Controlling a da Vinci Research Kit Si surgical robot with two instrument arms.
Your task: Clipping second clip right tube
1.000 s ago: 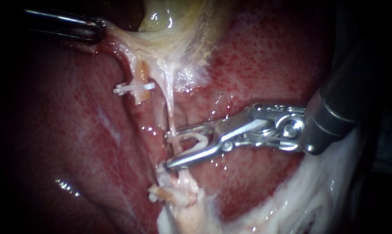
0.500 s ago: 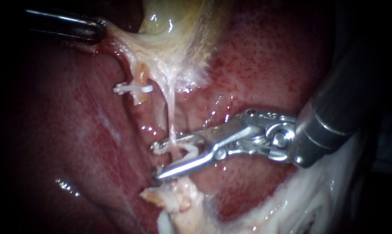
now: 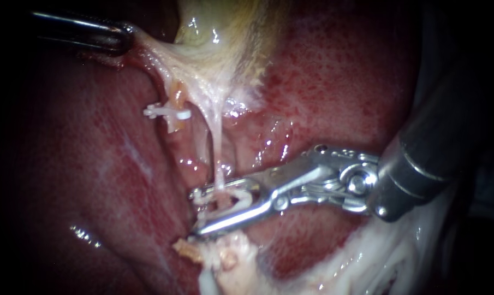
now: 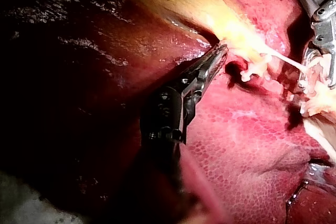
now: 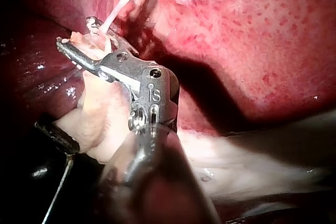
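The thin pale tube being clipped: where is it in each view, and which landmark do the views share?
Endoscope view: the tube runs from the gallbladder down the middle into the claw of my right instrument.
Left wrist view: a pale strand ahead of my left instrument, reaching the other instrument.
Right wrist view: it leaves the claw, ahead of the instrument.
Shared landmark: the white clip in that claw.

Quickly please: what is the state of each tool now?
Left tool: shut on pale tissue.
Right tool: holding a white clip around the tube.
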